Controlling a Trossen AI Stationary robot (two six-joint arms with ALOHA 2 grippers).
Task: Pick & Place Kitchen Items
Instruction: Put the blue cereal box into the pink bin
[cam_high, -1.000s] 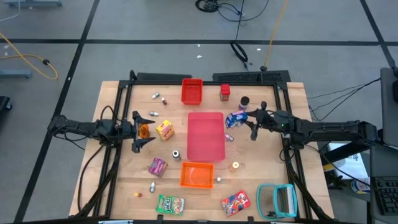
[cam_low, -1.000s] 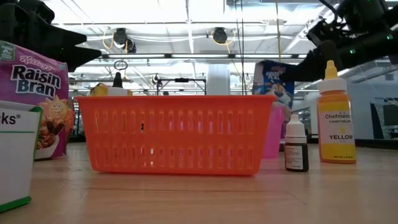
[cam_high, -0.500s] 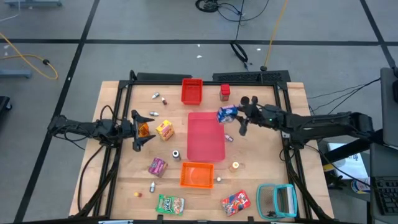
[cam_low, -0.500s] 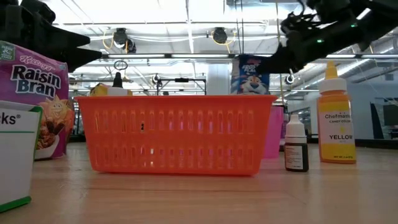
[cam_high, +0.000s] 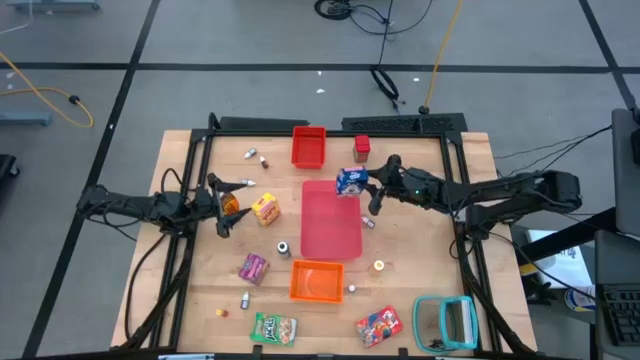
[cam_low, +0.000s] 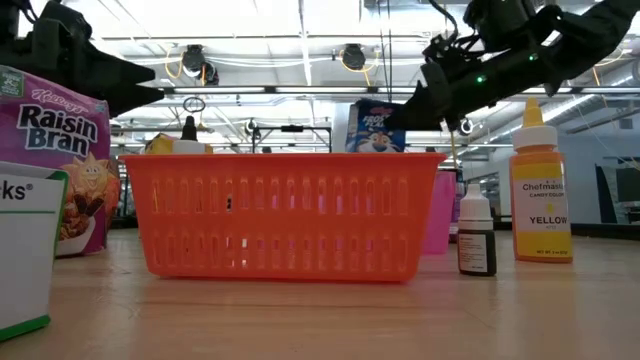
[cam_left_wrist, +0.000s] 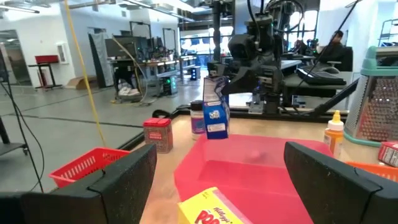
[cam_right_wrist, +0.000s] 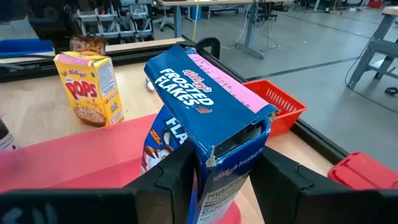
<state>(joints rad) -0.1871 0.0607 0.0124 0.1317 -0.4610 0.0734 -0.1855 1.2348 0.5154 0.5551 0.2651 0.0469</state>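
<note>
Right wrist view shows the right gripper (cam_right_wrist: 214, 171) clamped on the blue carton (cam_right_wrist: 208, 124). High view: since a second ago it has carried the carton (cam_high: 351, 181) from the table's right side to the far edge of the pink bin (cam_high: 331, 225), likely for release there. Beyond stand a red bin (cam_high: 309, 147) and red jar (cam_high: 361, 149), clear of its path. The left gripper (cam_high: 222, 205) waits spread wide near the yellow carton (cam_high: 265, 208).

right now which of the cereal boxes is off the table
The blue Frosted Flakes box, held by the right pincer above the pink bin. The yellow Pops box and the Raisin Bran box both sit on the table.
</note>
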